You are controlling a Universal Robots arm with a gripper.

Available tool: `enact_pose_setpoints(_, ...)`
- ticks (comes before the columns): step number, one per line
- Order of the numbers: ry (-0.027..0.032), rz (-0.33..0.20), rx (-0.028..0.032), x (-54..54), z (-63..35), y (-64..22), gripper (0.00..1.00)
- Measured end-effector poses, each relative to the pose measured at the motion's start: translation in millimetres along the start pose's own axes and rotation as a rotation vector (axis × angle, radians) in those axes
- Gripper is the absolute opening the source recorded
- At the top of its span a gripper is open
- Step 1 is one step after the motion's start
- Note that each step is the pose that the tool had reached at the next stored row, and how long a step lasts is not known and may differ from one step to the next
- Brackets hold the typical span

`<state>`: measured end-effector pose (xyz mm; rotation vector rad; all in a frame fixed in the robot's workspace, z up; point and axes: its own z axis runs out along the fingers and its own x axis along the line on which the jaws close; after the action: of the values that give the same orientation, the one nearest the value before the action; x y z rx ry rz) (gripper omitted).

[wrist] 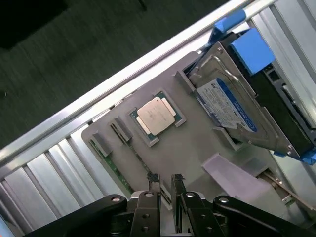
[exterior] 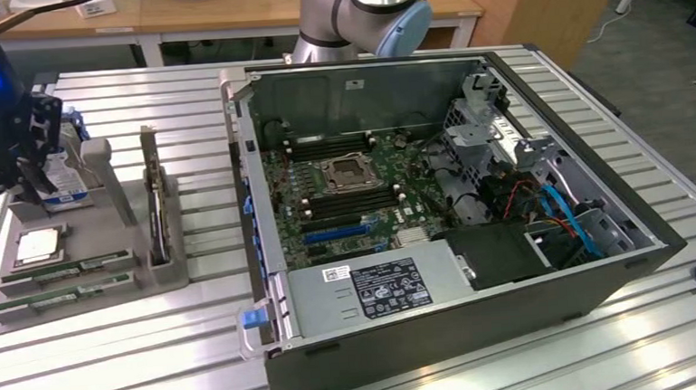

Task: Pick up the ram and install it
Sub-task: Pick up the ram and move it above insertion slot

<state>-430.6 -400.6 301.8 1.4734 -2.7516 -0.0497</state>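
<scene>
Gripper (wrist: pixel 164 180) jaws are slightly apart with nothing between them. It hovers over the tray (exterior: pixel 109 241) on the counter (exterior: pixel 197 95), at the exterior view's left. Both ram sticks (exterior: pixel 68 266) sit in their tray slots side by side, apparently on edge, just beside the CPU (exterior: pixel 39 245). The drive (exterior: pixel 67 187) stands upright behind them. Neither stick is lifted, so I read this as the approach to the pick, with the install not begun. The case (exterior: pixel 354 90) is open and well apart from the tray. In the wrist view the fingertips (wrist: pixel 152 182) are near one stick, and I can't confirm contact. A grasp needs the jaws squared across the stick's faces and a straight descent. The gap looks narrow, so there's little margin for offset.
</scene>
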Motion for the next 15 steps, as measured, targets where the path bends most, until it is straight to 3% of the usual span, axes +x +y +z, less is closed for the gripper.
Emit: enact_pose_setpoints(15,0.0111,-0.273,0.0013,0.0,0.2,0.0,0.24)
